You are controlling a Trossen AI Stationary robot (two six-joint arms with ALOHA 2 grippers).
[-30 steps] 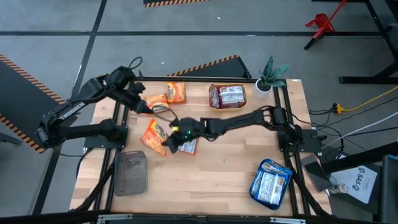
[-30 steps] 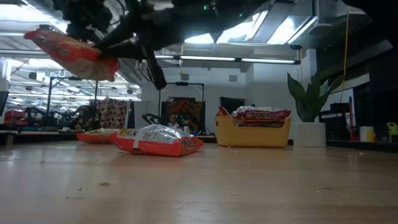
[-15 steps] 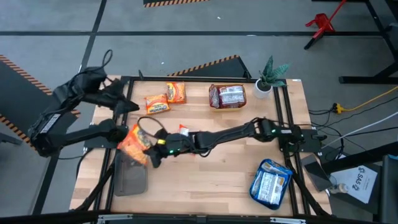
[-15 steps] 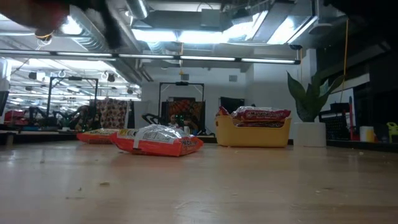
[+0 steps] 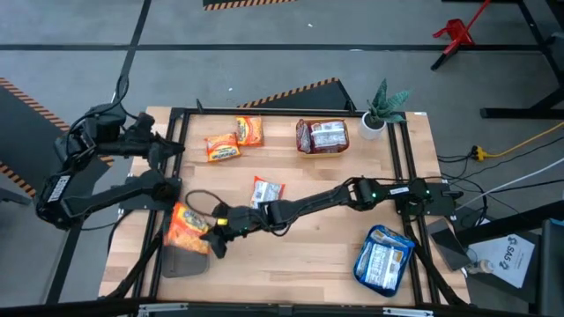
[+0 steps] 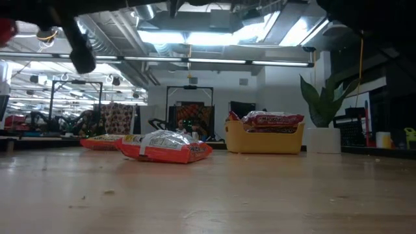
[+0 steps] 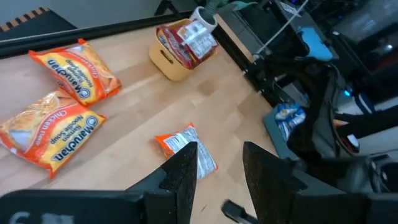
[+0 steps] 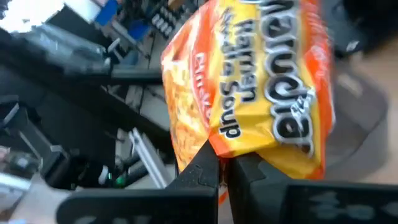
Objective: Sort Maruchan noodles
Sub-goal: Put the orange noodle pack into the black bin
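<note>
My right gripper (image 5: 214, 236) reaches across to the table's near left and is shut on an orange Maruchan packet (image 5: 187, 226), above a grey tray (image 5: 182, 258). My left gripper (image 5: 169, 150) waits open at the left edge, touching nothing. Two orange packets (image 5: 222, 147) (image 5: 249, 131) lie flat at the far left. A red-and-white packet (image 5: 264, 192) lies flat mid-table. Red-and-white packets fill the yellow bowl (image 5: 301, 145); blue-and-white ones fill the teal tray (image 5: 407, 256). My right gripper pinches the orange packet by one edge (image 8: 217, 144) between its two fingers. The fingers come roughly level from the table's right. The packet (image 8: 261, 87) sticks out beyond the fingertips, lifted clear above the grey tray.
A potted plant (image 5: 385, 110) stands at the far right corner beside the yellow bowl. The right arm (image 5: 335, 198) stretches low across the table's middle. Bare wood shows between the red-and-white packet and the teal tray.
My right gripper has carried the orange packet from the table's middle toward the near left edge, over the grey tray, staying shut on it. My left gripper has drawn back from the orange packets toward the left edge.
</note>
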